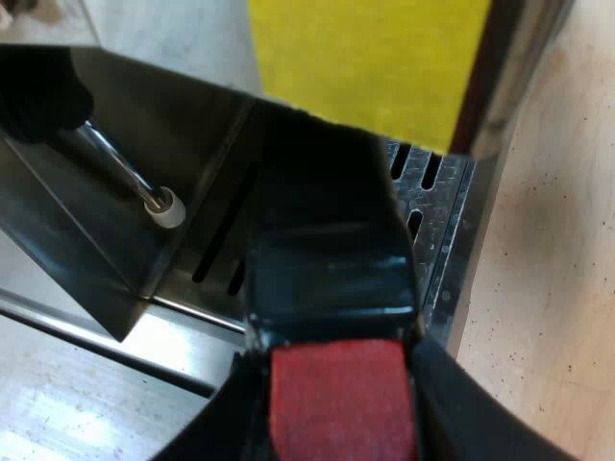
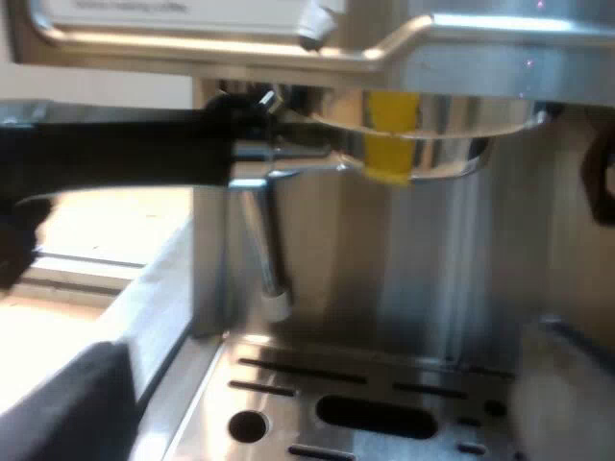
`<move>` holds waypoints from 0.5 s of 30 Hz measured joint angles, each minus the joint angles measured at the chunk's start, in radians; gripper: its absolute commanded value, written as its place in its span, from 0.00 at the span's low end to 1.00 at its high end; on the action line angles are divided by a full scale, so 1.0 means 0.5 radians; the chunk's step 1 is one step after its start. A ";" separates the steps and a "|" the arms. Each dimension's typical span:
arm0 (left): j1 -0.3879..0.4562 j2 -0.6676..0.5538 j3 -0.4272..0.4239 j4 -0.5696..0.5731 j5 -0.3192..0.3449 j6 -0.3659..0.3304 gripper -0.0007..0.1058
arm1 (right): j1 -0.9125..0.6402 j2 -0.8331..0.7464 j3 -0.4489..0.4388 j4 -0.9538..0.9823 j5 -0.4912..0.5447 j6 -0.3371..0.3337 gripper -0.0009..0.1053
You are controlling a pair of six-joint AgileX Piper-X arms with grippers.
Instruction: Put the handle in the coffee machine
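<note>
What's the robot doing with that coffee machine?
The robot is fitting the coffee holder into the machine. Its left gripper is shut on the dark handle, right at the red end. The metal holder sits up under the espresso machine at its front, above the drip tray. I can't tell if it is locked in yet.

Pale speckled tabletop (image 1: 562, 288), soft bright light

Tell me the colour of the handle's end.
The handle's end is red, best seen in the left wrist view.
</note>
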State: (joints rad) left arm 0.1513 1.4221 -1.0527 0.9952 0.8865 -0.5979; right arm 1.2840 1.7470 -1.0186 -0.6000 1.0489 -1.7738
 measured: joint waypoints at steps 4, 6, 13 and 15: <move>0.000 0.000 0.000 0.000 0.000 0.000 0.01 | -0.110 0.005 0.000 0.002 -0.141 0.036 0.49; 0.000 0.000 0.000 0.000 0.000 0.000 0.01 | -0.166 0.026 0.000 -0.003 -0.252 0.047 0.49; 0.000 0.000 0.000 0.012 0.005 -0.024 0.01 | -0.342 0.237 0.000 -0.162 -0.372 0.048 0.48; 0.000 0.000 0.000 0.011 0.005 -0.025 0.01 | -0.364 0.297 0.000 -0.284 -0.397 0.040 0.47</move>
State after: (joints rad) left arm 0.1513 1.4221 -1.0527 1.0008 0.8891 -0.6103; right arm 1.1017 1.8955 -1.0186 -0.7421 0.8504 -1.7538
